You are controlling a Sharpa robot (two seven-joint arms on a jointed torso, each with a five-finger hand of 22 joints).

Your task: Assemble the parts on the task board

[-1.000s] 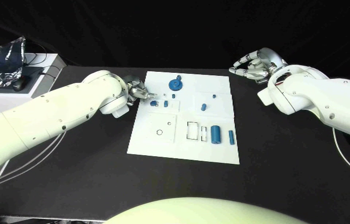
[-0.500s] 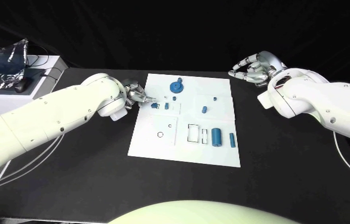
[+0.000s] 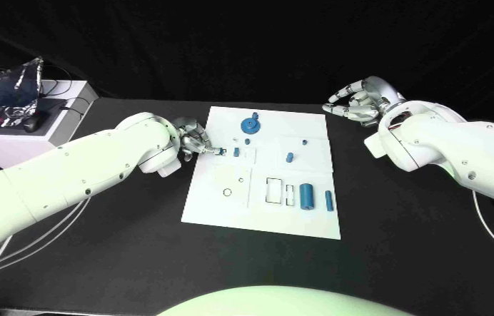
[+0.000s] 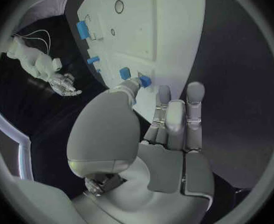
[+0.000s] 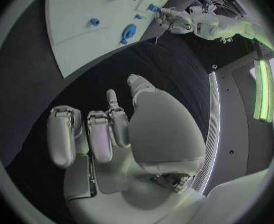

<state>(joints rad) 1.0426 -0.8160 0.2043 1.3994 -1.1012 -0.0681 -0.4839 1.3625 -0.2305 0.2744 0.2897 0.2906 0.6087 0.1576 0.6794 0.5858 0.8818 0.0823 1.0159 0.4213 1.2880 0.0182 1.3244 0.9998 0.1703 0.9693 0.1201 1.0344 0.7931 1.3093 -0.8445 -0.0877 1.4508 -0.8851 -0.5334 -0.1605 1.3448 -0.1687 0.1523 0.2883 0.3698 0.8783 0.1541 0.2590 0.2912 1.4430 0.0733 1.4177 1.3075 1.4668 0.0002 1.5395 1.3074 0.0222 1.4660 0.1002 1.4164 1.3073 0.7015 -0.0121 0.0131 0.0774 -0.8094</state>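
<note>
Far left, upper left of the head view: white box [image 3: 46,109] w/ crumpled foil item [image 3: 21,80] on it, at the black table's [image 3: 103,259] edge.

Left arm enters from lower left. Left hand [image 3: 193,139] sits at the left edge of the task board [image 3: 263,216], upper part. Fingers opening, thumb tip at a small blue part [image 3: 220,150]; in the left wrist view, thumb tip is at that blue part [image 4: 145,80] right at the board edge [image 4: 174,45], a second blue piece [image 4: 124,73] just beside.

Task board: centre of frame, flat on table. On it, top centre, round blue gear w/ knob [image 3: 249,123]. Below it, small blue block [image 3: 235,151] and small peg [image 3: 247,142]. Mid-board: short blue cylinder [image 3: 289,156], tiny peg [image 3: 304,143]. Lower left of board: ring outline [image 3: 226,192]. Lower right: white rectangular slot [image 3: 273,190], large blue cylinder [image 3: 308,194] beside it, thin blue pin [image 3: 330,200] just right of that.

Right of frame, upper: right hand [image 3: 355,98] off the board, above the table near the board's top-right corner. Holds nothing; fingers curled in loosely but apart, per right wrist view [image 5: 112,134].
</note>
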